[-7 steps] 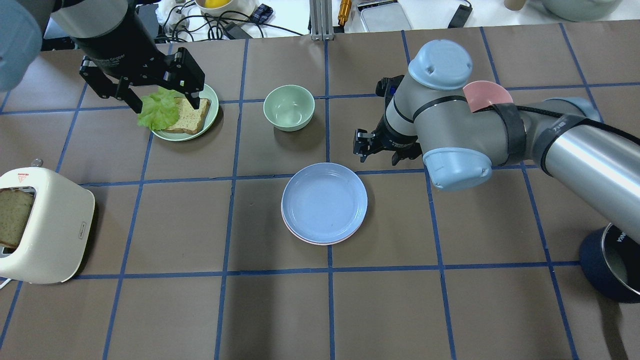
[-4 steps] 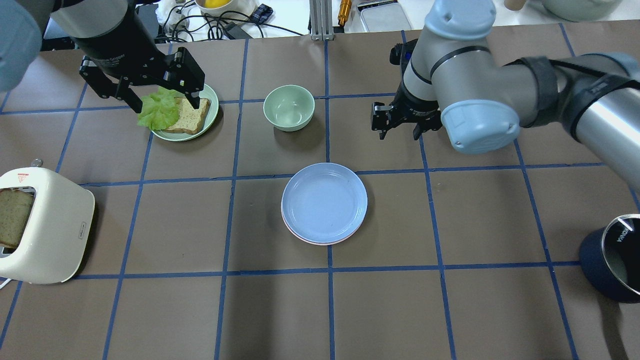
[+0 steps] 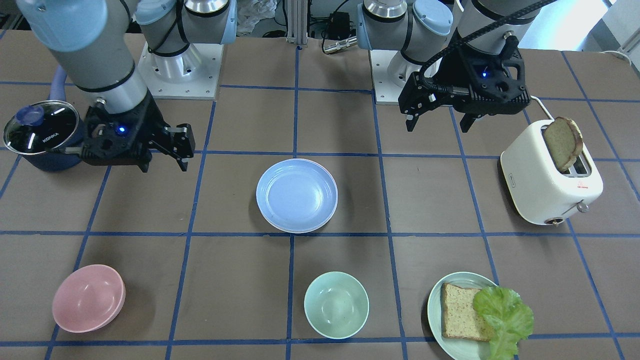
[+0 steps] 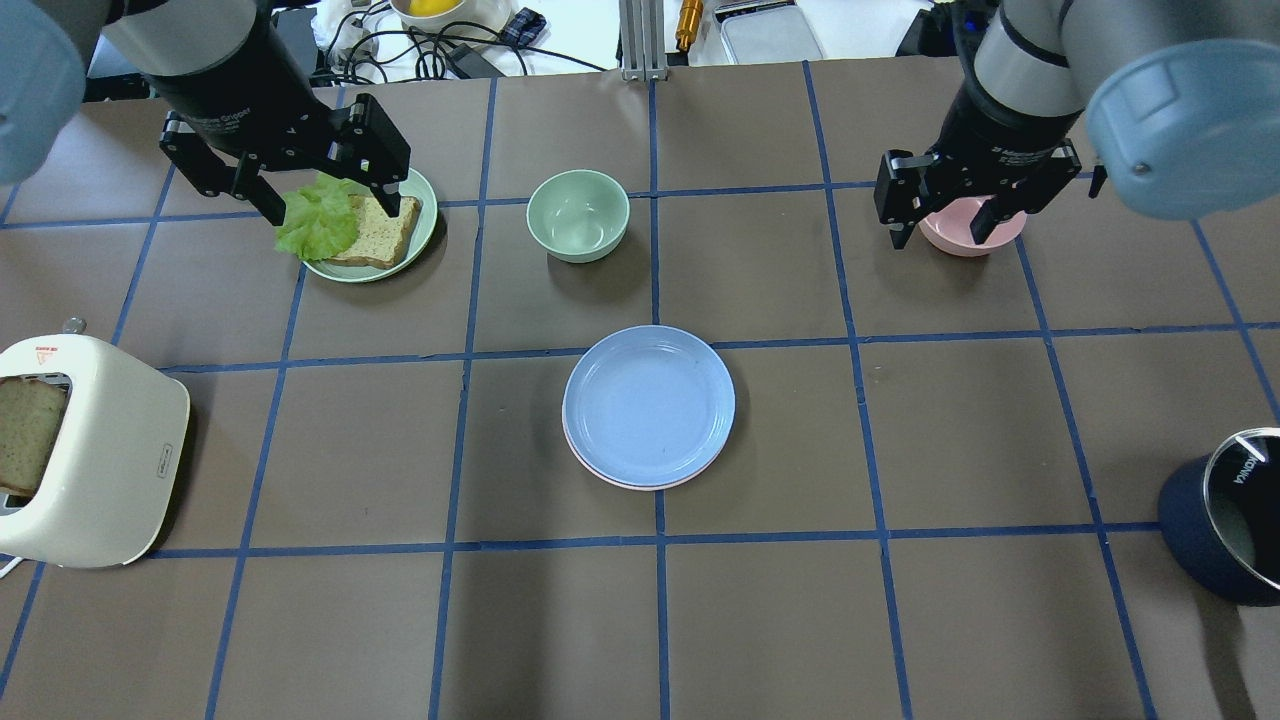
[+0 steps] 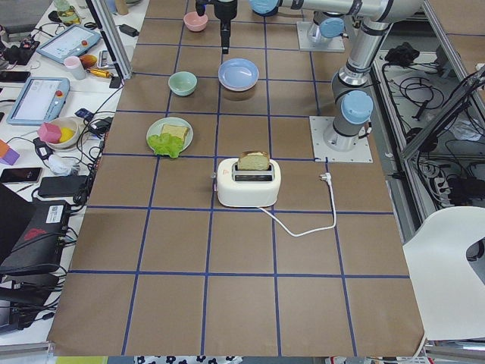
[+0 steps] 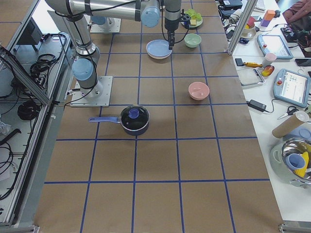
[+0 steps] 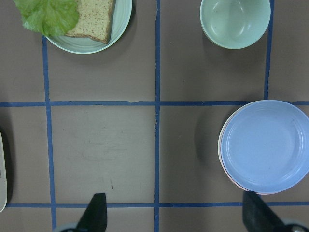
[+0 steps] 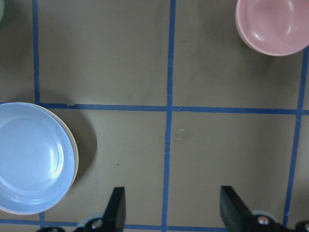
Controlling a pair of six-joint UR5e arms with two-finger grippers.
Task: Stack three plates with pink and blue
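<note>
The light blue plate (image 4: 648,405) lies at the table's middle on top of the pale pink plate, whose rim (image 4: 645,488) shows only at the near edge. The stack also shows in the front view (image 3: 296,195), the left wrist view (image 7: 265,147) and the right wrist view (image 8: 31,157). No cream-white plate shows apart from the stack. My left gripper (image 4: 332,210) hangs open and empty above bare table between the toaster and the stack. My right gripper (image 4: 940,238) hangs open and empty over bare table, far right of the stack.
A mint plate (image 4: 375,272) with bread and lettuce is at the back left. A mint bowl (image 4: 578,215) stands behind the stack. A white toaster (image 4: 90,450) with bread stands at the left edge. A dark blue lidded pot (image 4: 1225,530) stands at the right edge.
My right arm has swung away from the stack, back and to the right, and its gripper is now over bare table. The left arm and the plates have not moved.
</note>
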